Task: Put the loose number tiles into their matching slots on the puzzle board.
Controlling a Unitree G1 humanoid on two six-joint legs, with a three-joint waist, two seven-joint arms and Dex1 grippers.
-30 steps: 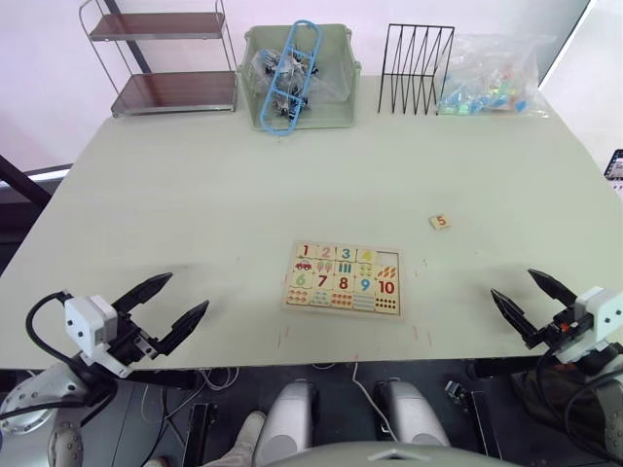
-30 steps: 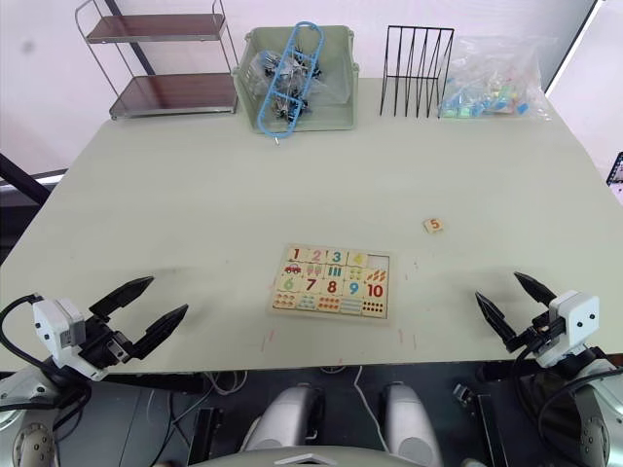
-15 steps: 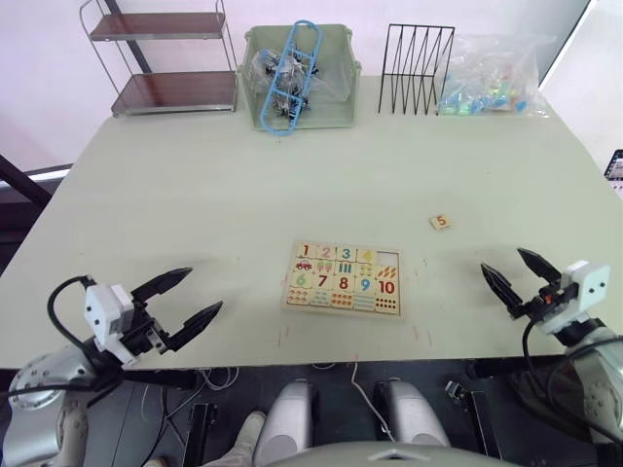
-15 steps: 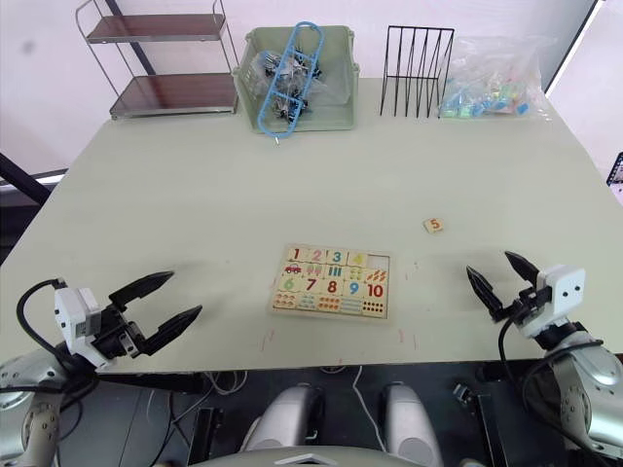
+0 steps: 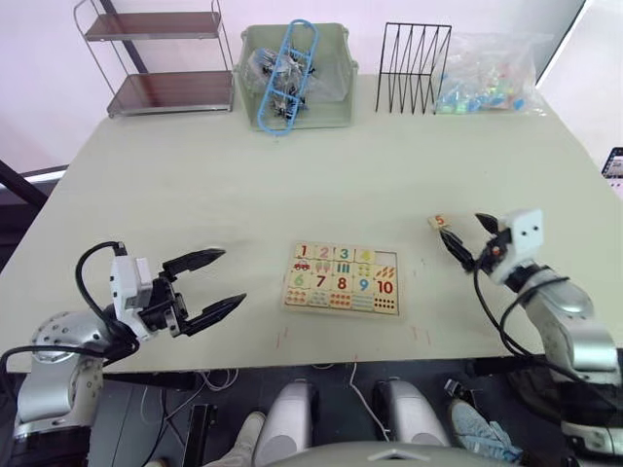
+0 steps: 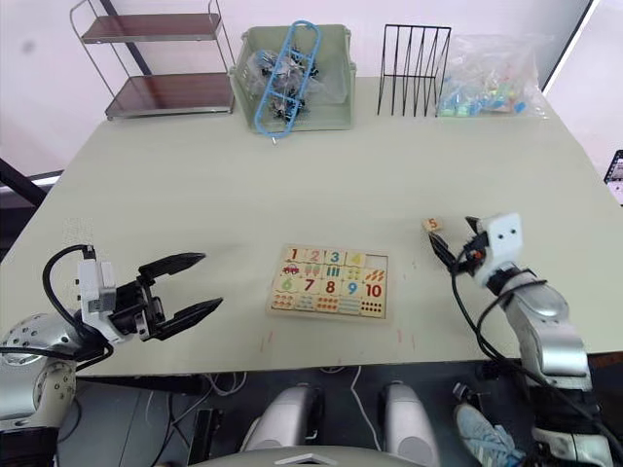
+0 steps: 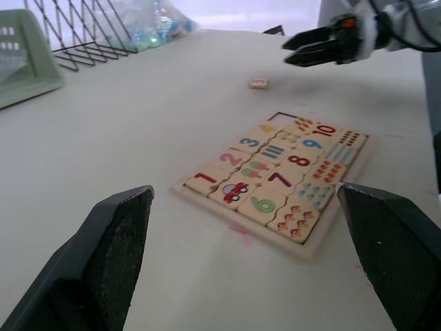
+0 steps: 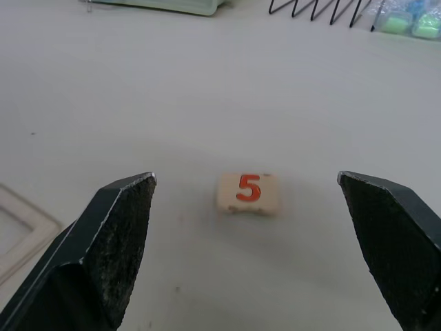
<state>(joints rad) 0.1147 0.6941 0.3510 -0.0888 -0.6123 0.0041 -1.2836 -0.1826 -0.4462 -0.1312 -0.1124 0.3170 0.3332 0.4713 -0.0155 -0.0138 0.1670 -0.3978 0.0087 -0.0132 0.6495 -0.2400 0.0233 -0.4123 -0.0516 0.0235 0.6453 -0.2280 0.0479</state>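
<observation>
Along the far edge of the pale table (image 5: 195,185) stands a row of clutter, well away from the work: a two-tier wire shelf (image 5: 156,60) with brown trays at the robot's far left, then a green plastic bin (image 5: 334,76) holding clear bags and a blue plastic frame (image 5: 288,68) that sticks up over its rim, then a black wire file rack (image 5: 413,66), and at the far right a clear bag (image 5: 490,70) of small coloured pieces. None of it lies between the grippers and the task's things; the tabletop around them is bare.

The puzzle board (image 5: 343,277) lies flat near the middle of the table, toward the near edge. Digits 1 to 4 sit in its top row, and the slot (image 5: 388,259) at the right end of that row is an open square recess; the lower row reads 6 to 10.

The one loose tile, the number 5 tile (image 5: 440,222), lies face up on the table to the right of the board and a little farther back, apart from it.

The right gripper (image 5: 471,242) hovers just beside that tile, on its near side, jaws spread wide; in the right wrist view the tile sits between the two fingers (image 8: 114,234) with clear table on either side, not touched.

The left gripper (image 5: 216,285) hangs low over the table to the left of the board, jaws wide apart, holding nothing.
</observation>
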